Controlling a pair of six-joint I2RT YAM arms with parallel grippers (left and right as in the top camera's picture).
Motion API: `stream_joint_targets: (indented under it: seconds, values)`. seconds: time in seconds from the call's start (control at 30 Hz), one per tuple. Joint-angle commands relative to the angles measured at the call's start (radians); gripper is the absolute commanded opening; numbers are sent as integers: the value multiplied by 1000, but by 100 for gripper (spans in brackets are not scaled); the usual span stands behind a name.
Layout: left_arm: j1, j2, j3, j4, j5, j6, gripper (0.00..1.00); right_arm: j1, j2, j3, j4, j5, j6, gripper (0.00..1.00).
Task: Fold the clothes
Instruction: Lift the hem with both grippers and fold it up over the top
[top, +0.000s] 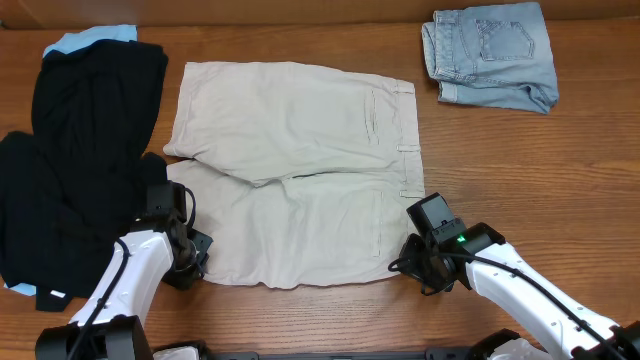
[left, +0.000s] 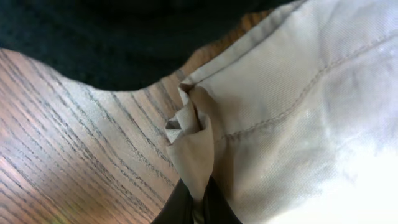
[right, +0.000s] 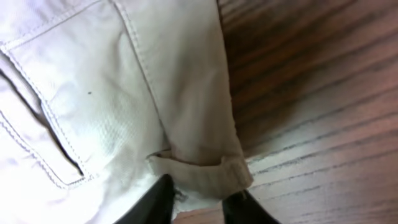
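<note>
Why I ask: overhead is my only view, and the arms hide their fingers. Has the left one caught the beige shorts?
Observer: Yes. The left wrist view shows the left gripper shut on a bunched hem corner of the beige shorts.
Operator: And the right one?
Observer: The right gripper has its fingers apart, straddling the waistband corner; no pinch yet.
Operator: What's at that corner?
Observer: What looks like a belt loop, just ahead of the fingertips.
</note>
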Motion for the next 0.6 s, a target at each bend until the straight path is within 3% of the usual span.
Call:
stream_joint_targets:
  seconds: [0.0, 0.27, 0.57]
  values:
    - [2, 10, 66, -21, 11, 111, 4, -7, 1, -2, 8, 56, 5, 5]
    - [2, 10, 320, -224, -5, 254, 4, -87, -38, 92, -93, 134, 15, 4]
    - [2, 10, 654, -498, -28, 357, 4, -329, -206, 424, -403, 132, -216, 4]
